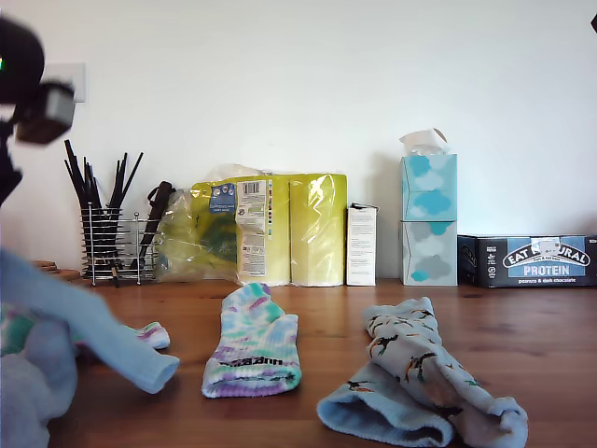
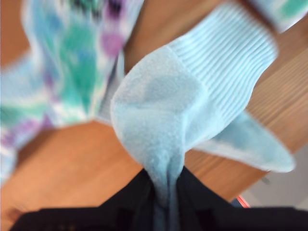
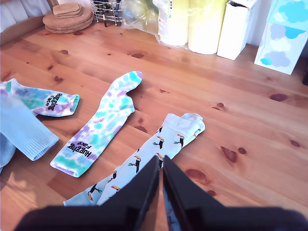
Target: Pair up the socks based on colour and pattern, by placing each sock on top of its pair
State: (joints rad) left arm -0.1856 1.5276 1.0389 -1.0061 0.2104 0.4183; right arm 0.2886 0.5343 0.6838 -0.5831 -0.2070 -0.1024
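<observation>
My first gripper [image 2: 166, 195] is shut on a plain light blue sock [image 2: 163, 120], which hangs above the wooden table [image 3: 240, 110]. In the exterior view that plain sock [image 1: 103, 327] slants down at the left, its gripper out of frame. One tie-dye sock [image 1: 252, 345] lies flat at mid-table, also seen as the tie-dye sock [image 3: 98, 125] with a lettered cuff. A second tie-dye sock [image 3: 43, 101] lies beside the plain sock [image 3: 24, 130]. Bird-print socks [image 1: 420, 378] lie bunched at the exterior view's right. My second gripper [image 3: 161, 166] hovers shut and empty over a bird-print sock [image 3: 173, 137].
Along the back wall stand a wire utensil holder [image 1: 112, 245], a yellow paper-roll pack [image 1: 280, 229], a white carton [image 1: 361, 245], stacked tissue boxes [image 1: 429, 219] and a dark protein-bar box [image 1: 532, 261]. Wooden coasters [image 3: 67, 17] sit by the holder. Dark arm parts [image 1: 23, 75] loom at the exterior view's upper left.
</observation>
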